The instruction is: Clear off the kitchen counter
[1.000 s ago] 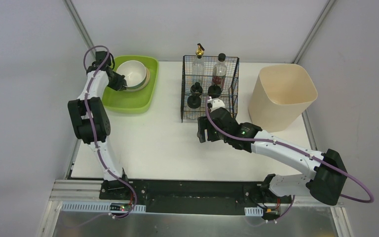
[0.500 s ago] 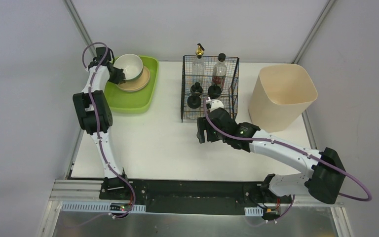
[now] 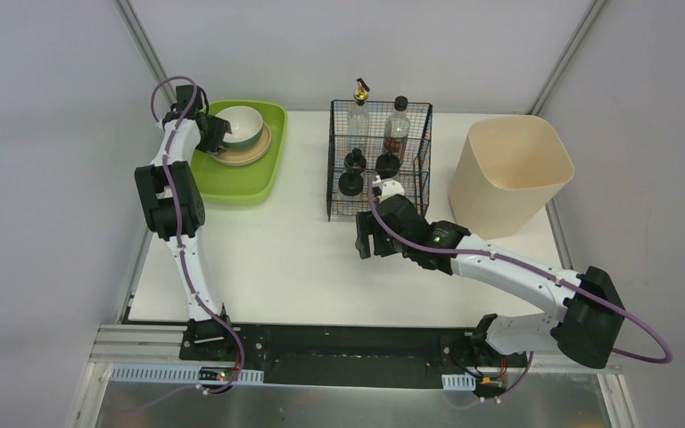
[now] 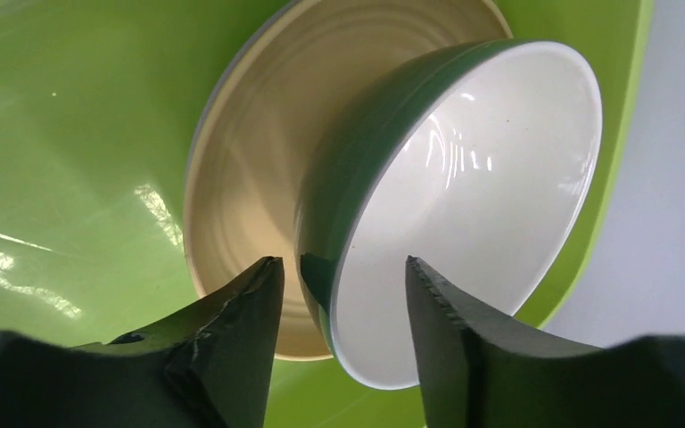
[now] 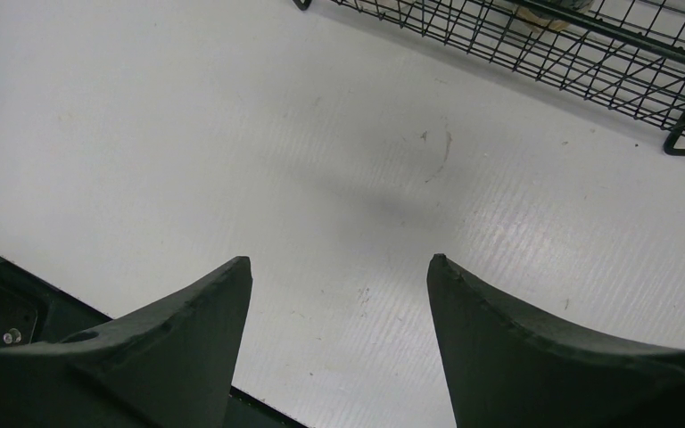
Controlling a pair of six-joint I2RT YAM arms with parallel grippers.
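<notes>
A bowl point(image 3: 244, 125), green outside and white inside, rests tilted on a beige plate point(image 3: 256, 148) in the green tray point(image 3: 248, 184) at the back left of the kitchen counter point(image 3: 268, 259). My left gripper point(image 3: 219, 135) is at the bowl's left rim. In the left wrist view the bowl point(image 4: 473, 178) leans on the plate point(image 4: 250, 169), and its rim stands between the jaws of the left gripper point(image 4: 342, 261) with a gap on each side; the gripper is open. My right gripper point(image 3: 364, 242) hangs open and empty over the bare counter point(image 5: 232, 134).
A black wire basket point(image 3: 379, 162) holding bottles and dark items stands at the back centre, its edge also in the right wrist view point(image 5: 535, 45). A tall beige bin point(image 3: 510, 171) is at the back right. The counter's front rail point(image 3: 339, 348) runs by the arm bases.
The left gripper carried the bowl back over the plate, set it down there, and its jaws have come apart off the rim. The right arm has not moved.
</notes>
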